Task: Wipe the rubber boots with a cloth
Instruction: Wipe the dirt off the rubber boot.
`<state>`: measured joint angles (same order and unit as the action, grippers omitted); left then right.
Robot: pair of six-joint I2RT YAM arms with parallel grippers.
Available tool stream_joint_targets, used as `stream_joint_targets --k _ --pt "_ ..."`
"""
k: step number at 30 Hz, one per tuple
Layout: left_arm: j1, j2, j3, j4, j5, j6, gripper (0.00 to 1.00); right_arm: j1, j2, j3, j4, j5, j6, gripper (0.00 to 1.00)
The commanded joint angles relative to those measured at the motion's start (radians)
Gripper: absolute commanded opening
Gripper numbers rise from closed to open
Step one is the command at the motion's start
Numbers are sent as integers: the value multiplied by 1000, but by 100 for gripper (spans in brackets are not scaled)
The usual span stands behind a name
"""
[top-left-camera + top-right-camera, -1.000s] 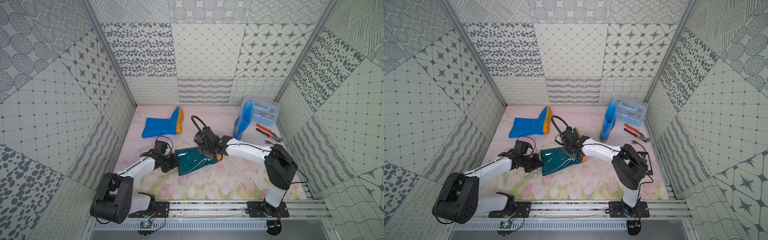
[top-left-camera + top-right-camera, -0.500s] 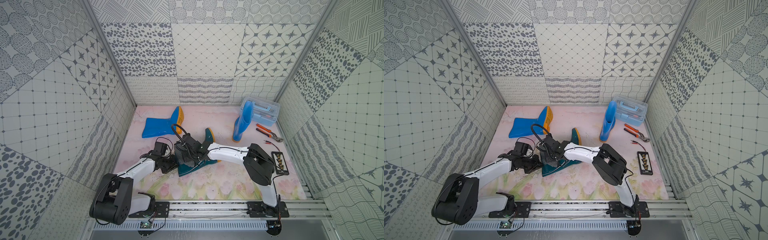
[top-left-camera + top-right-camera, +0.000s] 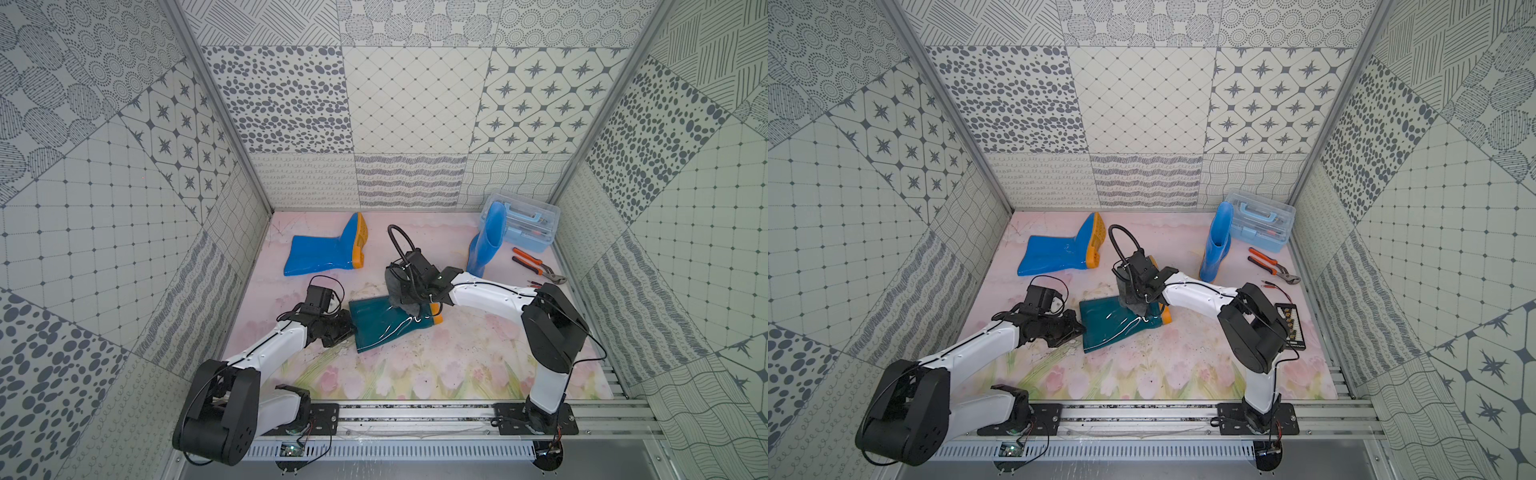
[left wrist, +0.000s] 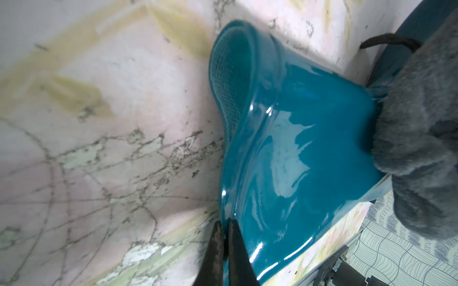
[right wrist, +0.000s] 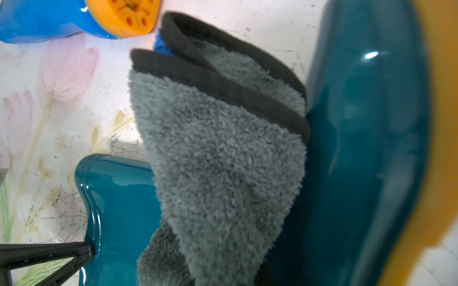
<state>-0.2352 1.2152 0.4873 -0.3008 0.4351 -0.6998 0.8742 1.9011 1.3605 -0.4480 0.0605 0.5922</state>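
Two parts stay hidden in both top views. The right gripper's [image 3: 409,296] fingertips are buried in the bunched cloth [image 3: 394,286], and the foot of the teal boot [image 3: 386,328] is covered by that cloth and the wrist, with only a sliver of orange showing at its right end. The jaws themselves cannot be seen, yet the cloth hangs folded from them, so they are clamped on it. In the right wrist view the cloth's grey pile, dark edging and a scrap of blue reverse are sharp, while the boot's sole is a blur. The cloth's lower fold rests on the teal boot where shaft meets foot.

The teal boot lies on its side at the centre of the frame on the tulip mat [image 3: 415,374], its mouth pointing left. There the left gripper [image 3: 350,329] pinches the shaft rim, jaws almost together. The left wrist view cuts off all but its fingertips [image 4: 216,237].

One blue boot [image 3: 320,253] lies on its side at upper left of the floor. The other blue boot [image 3: 484,245] stands at upper right and hides a corner of the toolbox [image 3: 530,226], with pliers [image 3: 534,266] just right of it.
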Motion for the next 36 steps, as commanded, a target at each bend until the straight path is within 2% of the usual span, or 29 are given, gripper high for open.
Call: stream_joint_targets --k 1,4,5,11,15,20,22,26,31,36 --pt "3 -9 -9 -109 -63 21 0 111 108 111 28 -77 34 0" --pt "3 -32 -8 -123 -69 20 0 131 187 161 140 -215 111 0" --pt "2 -38 -7 -128 -71 21 0 125 215 182 144 -224 120 0" --pt "3 -58 -17 -131 -74 25 0 33 249 311 -85 -153 -21 0" --pt "5 -54 -19 -124 -83 23 0 -33 198 322 -224 -88 -135 0" --pt "4 -53 -5 -136 -87 37 0 -132 169 281 -322 -72 -235 0" --pt "3 -56 -9 -135 -82 39 0 -163 157 315 -375 -11 -291 0" --pt "2 -44 -17 -117 -67 34 0 -162 169 453 -429 125 -423 0" --pt "1 -41 -4 -125 -67 36 0 -135 274 613 -515 204 -494 0" --pt "0 -57 -12 -123 -66 28 0 -49 318 594 -560 242 -519 0"
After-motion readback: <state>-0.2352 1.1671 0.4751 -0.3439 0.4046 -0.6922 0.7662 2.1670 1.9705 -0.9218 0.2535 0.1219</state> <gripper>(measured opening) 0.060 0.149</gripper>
